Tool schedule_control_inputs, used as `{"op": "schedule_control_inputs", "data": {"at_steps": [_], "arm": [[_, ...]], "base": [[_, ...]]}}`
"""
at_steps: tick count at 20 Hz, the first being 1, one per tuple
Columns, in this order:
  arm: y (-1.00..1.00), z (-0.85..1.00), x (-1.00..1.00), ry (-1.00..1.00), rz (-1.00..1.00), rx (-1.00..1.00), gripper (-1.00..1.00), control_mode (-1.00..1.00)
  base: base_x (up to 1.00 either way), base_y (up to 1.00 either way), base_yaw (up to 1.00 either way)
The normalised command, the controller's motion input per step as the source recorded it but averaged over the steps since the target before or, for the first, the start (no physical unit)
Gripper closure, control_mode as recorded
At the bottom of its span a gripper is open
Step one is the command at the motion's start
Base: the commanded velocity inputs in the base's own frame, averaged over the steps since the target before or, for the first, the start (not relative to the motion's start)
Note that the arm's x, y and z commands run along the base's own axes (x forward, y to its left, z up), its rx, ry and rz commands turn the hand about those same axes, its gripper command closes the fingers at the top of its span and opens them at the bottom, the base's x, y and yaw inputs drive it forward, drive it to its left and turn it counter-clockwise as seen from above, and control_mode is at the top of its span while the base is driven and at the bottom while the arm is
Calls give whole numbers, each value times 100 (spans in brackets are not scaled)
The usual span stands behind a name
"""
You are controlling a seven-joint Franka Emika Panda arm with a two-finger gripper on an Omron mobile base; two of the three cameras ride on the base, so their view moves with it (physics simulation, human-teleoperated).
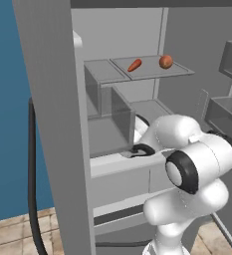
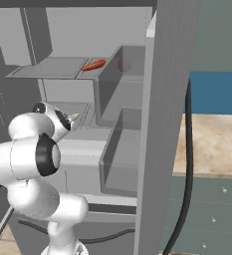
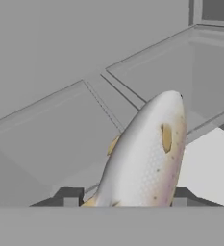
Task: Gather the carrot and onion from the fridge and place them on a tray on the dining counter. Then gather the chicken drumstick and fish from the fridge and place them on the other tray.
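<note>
Inside the open fridge (image 1: 117,30), the gripper (image 3: 124,196) has its jaws partly closed around a silvery fish (image 3: 147,153), which points toward one o'clock in the hand view. On the upper shelf (image 1: 152,72), a carrot (image 1: 134,65) lies at nine o'clock of an onion (image 1: 166,62).

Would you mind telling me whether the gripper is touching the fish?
Touching: in the hand view the fish fills the space between both fingertips of the gripper, which close against its sides.

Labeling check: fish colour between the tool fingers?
Silvery grey with a yellowish speckled belly; fish shows best in hand view.
</note>
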Motion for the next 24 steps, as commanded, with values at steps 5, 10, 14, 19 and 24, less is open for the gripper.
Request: {"op": "schedule_control_inputs", "data": {"at_steps": [5,10,14,19,24], "arm": [[-5,96,-54,19,0,0,100,-100],[-12,98,-32,25,0,0,100,-100],[-11,66,-60,19,0,0,100,-100],[-8,26,-86,7,0,0,100,-100],[-21,26,-84,1,5,0,100,-100]], "base": [[0,0,0],[0,0,0],[0,0,0],[0,0,0],[0,0,0]]}}
